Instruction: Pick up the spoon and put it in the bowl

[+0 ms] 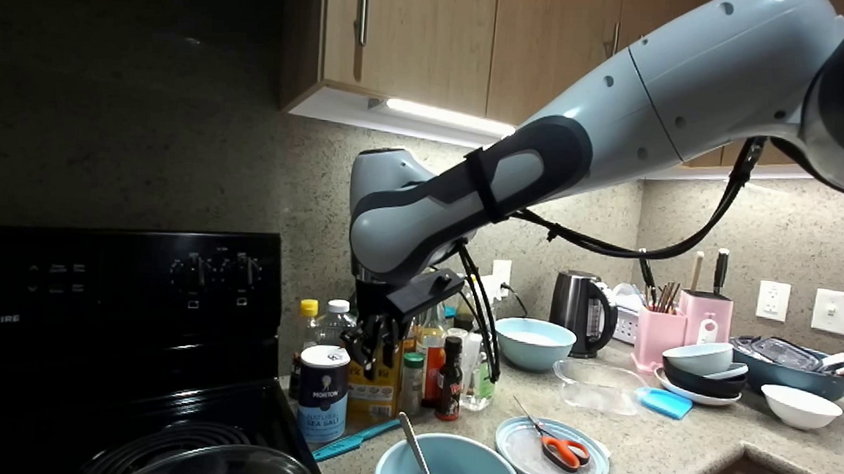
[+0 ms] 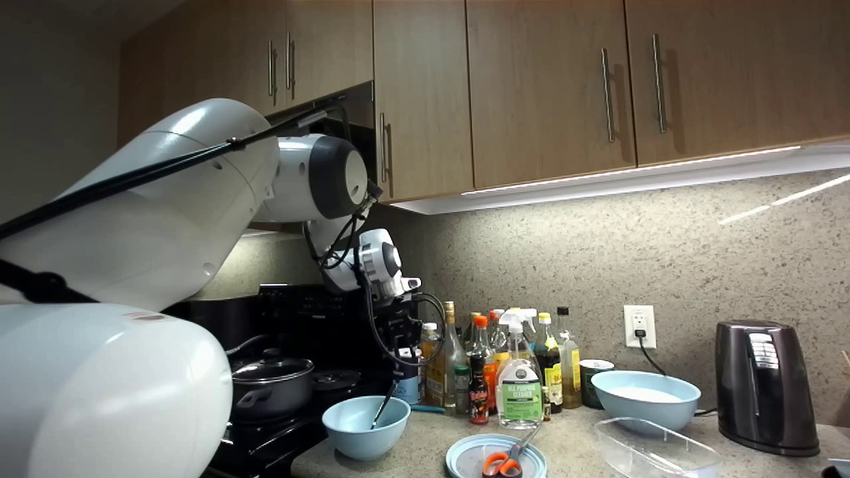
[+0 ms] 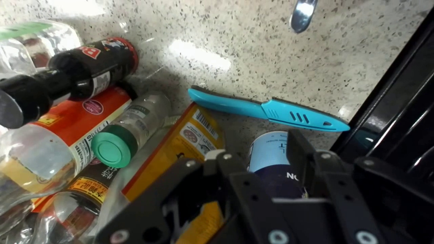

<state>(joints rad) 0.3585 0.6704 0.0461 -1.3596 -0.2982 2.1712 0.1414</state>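
Note:
The spoon (image 1: 419,457) leans inside the light blue bowl (image 1: 477,467), its handle sticking up past the rim. An exterior view shows the same spoon (image 2: 384,403) in the bowl (image 2: 358,438) from another side. Only the handle end of the spoon (image 3: 302,15) shows at the top of the wrist view; the bowl is out of that view. My gripper (image 1: 378,355) hangs above the counter, higher than the handle and apart from it. The fingers of the gripper (image 3: 262,140) stand apart with nothing held between them.
A salt canister (image 3: 271,152) stands below and beyond the fingers. The sheathed blue knife (image 3: 268,112) lies beside it. Several bottles (image 2: 491,365) crowd against the wall. Orange scissors (image 1: 563,451) rest on a plate (image 1: 514,462). The stove (image 1: 236,401) borders the counter.

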